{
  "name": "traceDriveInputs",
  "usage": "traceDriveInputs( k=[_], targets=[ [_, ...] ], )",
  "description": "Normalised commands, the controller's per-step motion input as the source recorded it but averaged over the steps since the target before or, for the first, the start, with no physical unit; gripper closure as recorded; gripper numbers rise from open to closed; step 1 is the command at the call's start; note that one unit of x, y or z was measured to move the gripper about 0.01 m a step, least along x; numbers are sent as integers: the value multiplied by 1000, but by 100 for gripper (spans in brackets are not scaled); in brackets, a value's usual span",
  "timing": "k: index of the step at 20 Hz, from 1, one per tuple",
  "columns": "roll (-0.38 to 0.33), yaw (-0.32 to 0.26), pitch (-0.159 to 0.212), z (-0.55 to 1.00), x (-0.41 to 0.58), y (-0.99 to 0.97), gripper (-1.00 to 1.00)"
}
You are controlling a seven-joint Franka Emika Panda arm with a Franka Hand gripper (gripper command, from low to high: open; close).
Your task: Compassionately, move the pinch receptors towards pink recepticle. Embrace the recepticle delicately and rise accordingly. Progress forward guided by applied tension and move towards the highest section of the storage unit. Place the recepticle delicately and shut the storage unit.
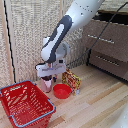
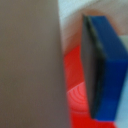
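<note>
The pink recepticle (image 1: 46, 85) stands upright on the wooden surface between the red basket and the red bowl. My pinch receptors (image 1: 46, 78) hang right at its rim, under the white gripper block. In the wrist view a blurred mauve wall, probably the recepticle (image 2: 30, 65), fills one side. One blue-tipped finger (image 2: 102, 65) stands beside it, with a narrow strip of red showing between them. The other finger is hidden. The storage unit (image 1: 107, 42) is at the exterior view's right, and its highest section (image 1: 114, 15) stands pulled out with a dark interior.
A shallow red bowl (image 1: 62, 90) sits just to the right of the cup in the exterior view, and also shows below the finger as the red bowl (image 2: 77, 97). A red basket (image 1: 25, 102) stands at the front left. A snack packet (image 1: 71, 80) stands behind the bowl.
</note>
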Motion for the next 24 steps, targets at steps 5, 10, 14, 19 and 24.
traceDriveInputs(
  k=[5,10,14,19,24],
  targets=[
    [74,-175,-21,340,371,0,100],
    [64,-175,12,529,405,-10,100],
    [54,-136,86,680,409,-12,100],
    [25,-123,149,771,334,0,100],
    [0,-71,175,816,290,-6,100]
  ],
)
